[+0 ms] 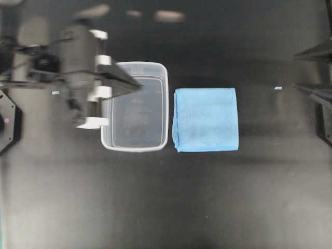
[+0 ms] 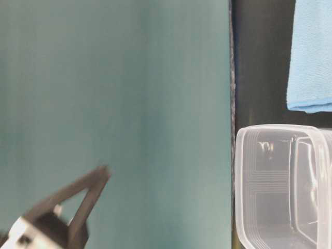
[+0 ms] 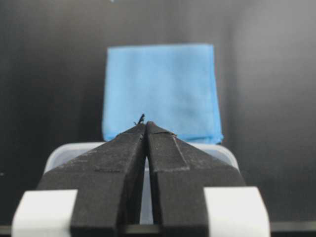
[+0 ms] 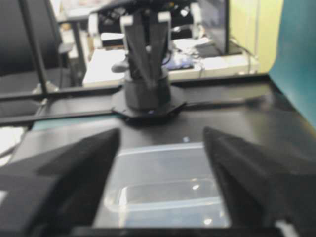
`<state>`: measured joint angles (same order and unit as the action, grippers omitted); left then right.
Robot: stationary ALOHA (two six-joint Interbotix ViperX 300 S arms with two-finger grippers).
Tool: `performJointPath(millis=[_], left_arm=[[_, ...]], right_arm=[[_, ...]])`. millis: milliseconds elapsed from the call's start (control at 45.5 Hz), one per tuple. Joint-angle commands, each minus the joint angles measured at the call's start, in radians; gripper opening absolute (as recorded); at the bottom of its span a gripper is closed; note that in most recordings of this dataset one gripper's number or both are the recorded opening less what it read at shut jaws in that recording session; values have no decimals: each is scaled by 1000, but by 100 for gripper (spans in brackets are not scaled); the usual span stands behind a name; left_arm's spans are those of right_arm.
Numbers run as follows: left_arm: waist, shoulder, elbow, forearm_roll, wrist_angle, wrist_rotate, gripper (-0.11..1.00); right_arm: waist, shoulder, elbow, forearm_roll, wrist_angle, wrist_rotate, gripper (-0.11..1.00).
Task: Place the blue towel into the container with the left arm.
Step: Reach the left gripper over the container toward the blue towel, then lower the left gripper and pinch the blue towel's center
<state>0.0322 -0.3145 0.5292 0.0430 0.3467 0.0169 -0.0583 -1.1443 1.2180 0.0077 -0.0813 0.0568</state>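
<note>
The blue towel (image 1: 205, 119) lies flat on the black table, just right of the container (image 1: 163, 104), a clear empty tub. My left gripper (image 1: 141, 85), on the arm with white clips, is shut and empty. It hovers over the tub's far-left part and points toward the towel. In the left wrist view the shut tips (image 3: 144, 124) line up with the towel (image 3: 160, 91) beyond the tub's rim (image 3: 222, 150). My right gripper (image 1: 295, 71) is open and empty at the far right edge, well apart from the towel. Its wrist view shows the tub (image 4: 168, 197) between the spread fingers (image 4: 162, 133); the towel is hidden there.
A teal wall (image 2: 114, 104) borders the table in the table-level view, which also shows the towel (image 2: 311, 52), the tub (image 2: 259, 181) and the left gripper (image 2: 105, 170). The left arm's base (image 4: 148, 98) stands beyond the tub. Small tape marks (image 1: 278, 88) sit on the table.
</note>
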Motion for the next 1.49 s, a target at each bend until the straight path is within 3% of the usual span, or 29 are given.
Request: performJointPath(millis=[0, 132, 351, 439, 791, 1252, 1362, 1472], left_arm=[[6, 78, -110, 3, 51, -2, 3], [9, 195, -221, 3, 110, -2, 18], [0, 407, -420, 3, 245, 2, 80], [-2, 489, -491, 3, 293, 2, 91], [-6, 775, -649, 3, 319, 17, 89], [-12, 908, -658, 3, 279, 15, 87], [-14, 907, -655, 3, 278, 15, 80], [-23, 904, -660, 3, 281, 17, 56]], right_arm=[[-3, -15, -8, 3, 17, 17, 75], [-5, -29, -9, 3, 40, 20, 78], [-3, -34, -9, 5, 35, 20, 77], [-3, -37, -11, 3, 32, 14, 77], [-3, -43, -12, 3, 17, 11, 76], [-3, -52, -15, 3, 12, 11, 76], [-5, -52, -15, 5, 12, 12, 76], [-5, -54, -15, 3, 12, 12, 76]])
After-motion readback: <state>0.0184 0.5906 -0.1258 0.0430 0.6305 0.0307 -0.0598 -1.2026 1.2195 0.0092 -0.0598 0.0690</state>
